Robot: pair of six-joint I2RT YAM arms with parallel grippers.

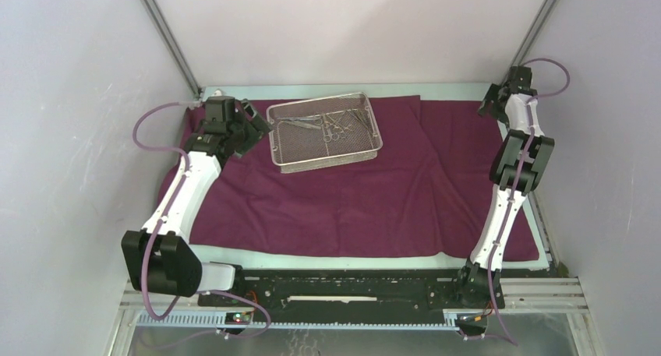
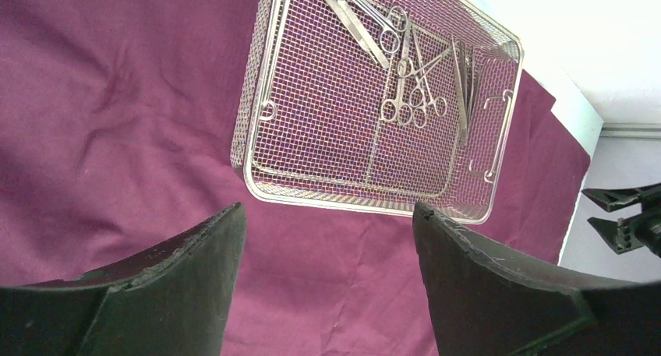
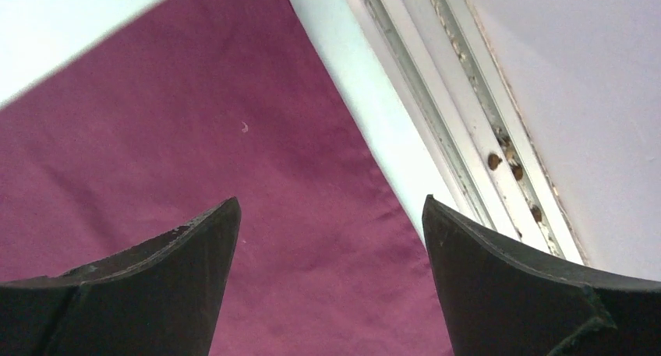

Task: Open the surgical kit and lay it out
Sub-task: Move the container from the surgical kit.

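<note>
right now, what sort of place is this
Likely a robot lab cell staged for surgical practice: arms bolted to a metal rail, plain walls boxing in the table, a wire tray of steel instruments on purple cloth.

my left arm (image 1: pixel 183 192) and my right arm (image 1: pixel 503 212) are built alike: smooth white shells on the long links, blocky black housings at the joints. a dusty mauve cable (image 1: pixel 136 134) loops off each one and runs along the white shell. my left fingers (image 2: pixel 187 282) and right fingers (image 3: pixel 510 282) are broad matte black blades. each curves in to a blunt tip, with scuffed, slightly ragged inner edges.
</note>
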